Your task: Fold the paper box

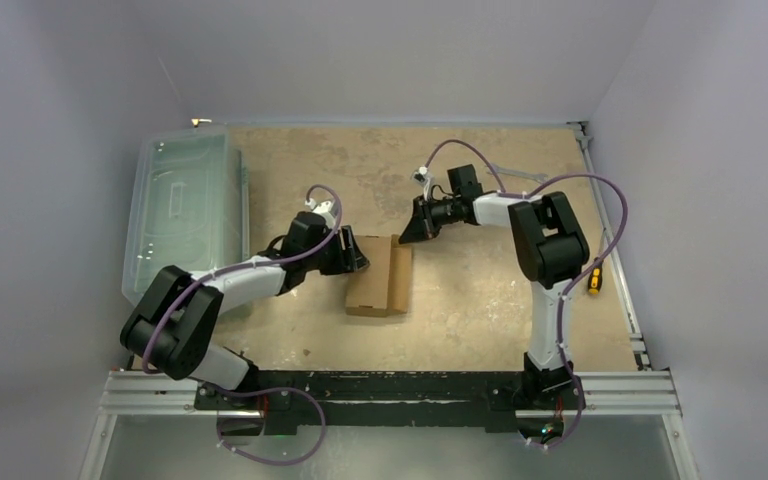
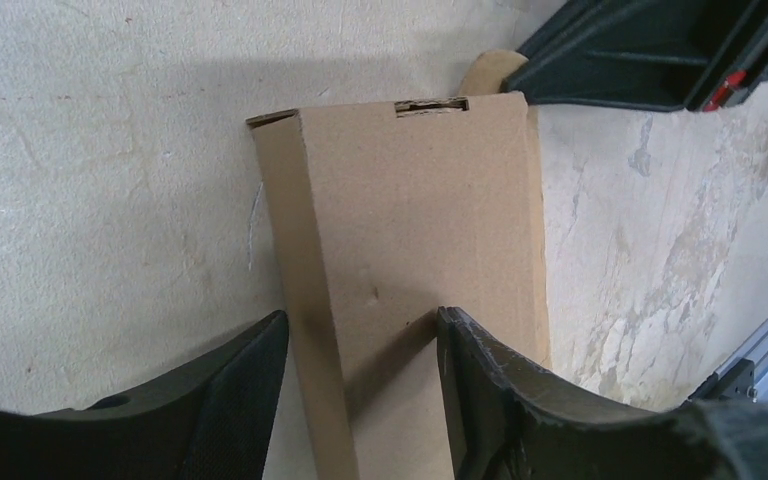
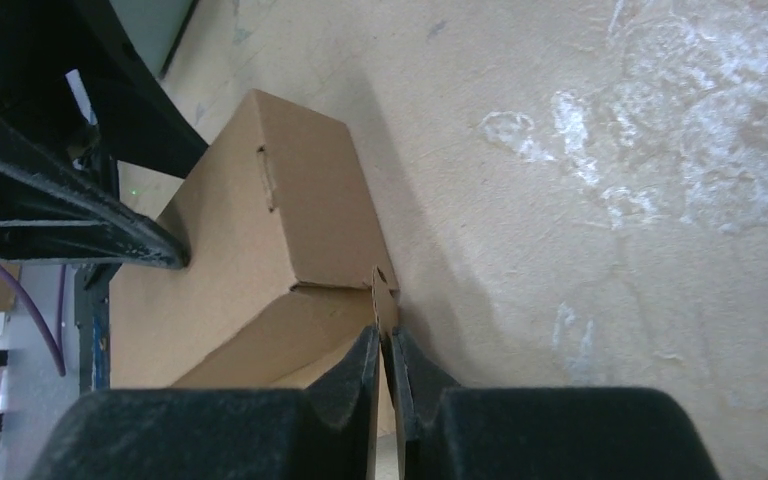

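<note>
A clear plastic bin (image 1: 185,210) sits at the left edge of the table (image 1: 480,300). Just right of it, the left hand (image 2: 360,325) is spread, its fingers (image 2: 230,400) straddling one end of the paper box (image 1: 380,280); whether they touch the cardboard cannot be told. The box lies mid-table between both arms, partly folded, with a slot in its top panel. At its far right corner the right hand (image 3: 384,340) is pressed together, pinching a thin upright flap of the box. A screwdriver (image 1: 594,281) lies well to the right

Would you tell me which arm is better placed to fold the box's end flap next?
Probably right: the right gripper pinches that flap; the left gripper just straddles the box, open.
</note>
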Available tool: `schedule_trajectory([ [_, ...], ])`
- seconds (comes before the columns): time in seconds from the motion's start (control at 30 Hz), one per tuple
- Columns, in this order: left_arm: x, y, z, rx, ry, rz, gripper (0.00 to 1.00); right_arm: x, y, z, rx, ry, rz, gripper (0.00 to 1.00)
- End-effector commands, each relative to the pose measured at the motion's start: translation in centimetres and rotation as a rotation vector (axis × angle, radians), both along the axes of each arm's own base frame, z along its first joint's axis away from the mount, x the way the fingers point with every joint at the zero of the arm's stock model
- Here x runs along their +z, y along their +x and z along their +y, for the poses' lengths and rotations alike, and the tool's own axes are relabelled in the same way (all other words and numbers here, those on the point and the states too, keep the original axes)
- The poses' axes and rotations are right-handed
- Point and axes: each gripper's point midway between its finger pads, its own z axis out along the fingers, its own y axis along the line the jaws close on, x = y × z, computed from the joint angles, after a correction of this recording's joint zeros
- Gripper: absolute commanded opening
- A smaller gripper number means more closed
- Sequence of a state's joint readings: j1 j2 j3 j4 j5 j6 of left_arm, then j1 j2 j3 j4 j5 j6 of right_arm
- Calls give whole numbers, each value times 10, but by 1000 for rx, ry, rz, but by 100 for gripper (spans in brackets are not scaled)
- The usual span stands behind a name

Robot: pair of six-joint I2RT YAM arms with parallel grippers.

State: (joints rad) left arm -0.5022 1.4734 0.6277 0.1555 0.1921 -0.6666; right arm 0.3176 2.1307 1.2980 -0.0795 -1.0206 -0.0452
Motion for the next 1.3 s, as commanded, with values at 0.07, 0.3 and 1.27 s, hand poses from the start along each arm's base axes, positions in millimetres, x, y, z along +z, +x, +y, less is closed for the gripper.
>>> schedule_trajectory([
  [0.07, -8, 8, 12, 13, 57, 9, 52, 43, -4, 0, -35, 83, -127, 10],
  [0.3, -11, 11, 15, 12, 68, 15, 51, 41, -8, -4, -79, 48, -153, 12],
  [1.27, -16, 15, 11, -75, 109, 36, 51, 48, 5, -2, -12, -143, -424, 8],
])
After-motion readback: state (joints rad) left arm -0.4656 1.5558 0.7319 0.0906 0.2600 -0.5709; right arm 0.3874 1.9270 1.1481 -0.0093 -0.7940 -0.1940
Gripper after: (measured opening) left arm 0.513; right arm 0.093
